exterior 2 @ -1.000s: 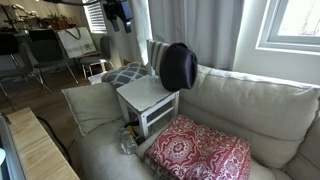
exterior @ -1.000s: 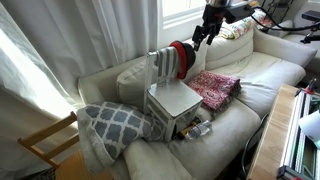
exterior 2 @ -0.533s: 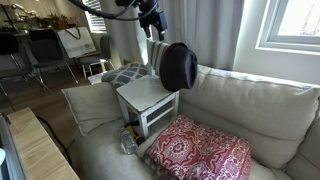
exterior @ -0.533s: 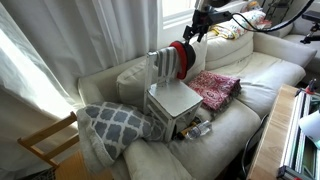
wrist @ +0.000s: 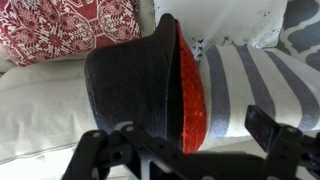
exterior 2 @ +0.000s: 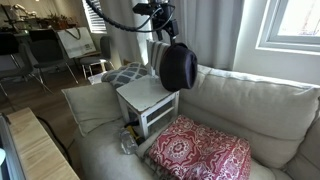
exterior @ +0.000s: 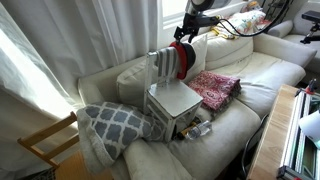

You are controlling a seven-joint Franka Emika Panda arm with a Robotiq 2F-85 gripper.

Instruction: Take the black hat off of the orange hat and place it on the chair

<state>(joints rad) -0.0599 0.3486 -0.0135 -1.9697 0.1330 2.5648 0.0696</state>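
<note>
The black hat (exterior: 190,56) sits stacked over the orange hat (exterior: 177,60), both leaning on the striped cloth (wrist: 250,80) draped over the back of the small white chair (exterior: 175,98), which stands on the sofa. In an exterior view the black hat (exterior 2: 180,67) hides nearly all of the orange one. My gripper (exterior: 184,36) hovers just above the hats, also seen in an exterior view (exterior 2: 170,34). In the wrist view the gripper (wrist: 195,128) is open and empty, its fingers straddling the black hat (wrist: 130,80) and the orange hat's rim (wrist: 188,100).
A pink-red patterned cloth (exterior: 213,88) lies on the sofa cushion beside the chair. A grey patterned pillow (exterior: 110,122) lies on the other side. A bare-wood chair (exterior: 45,140) stands by the sofa's arm. Small items (exterior: 195,127) lie under the white chair. Curtains hang behind.
My gripper has moved from just off to one side to directly above the stacked hats. The hats and chair have not moved.
</note>
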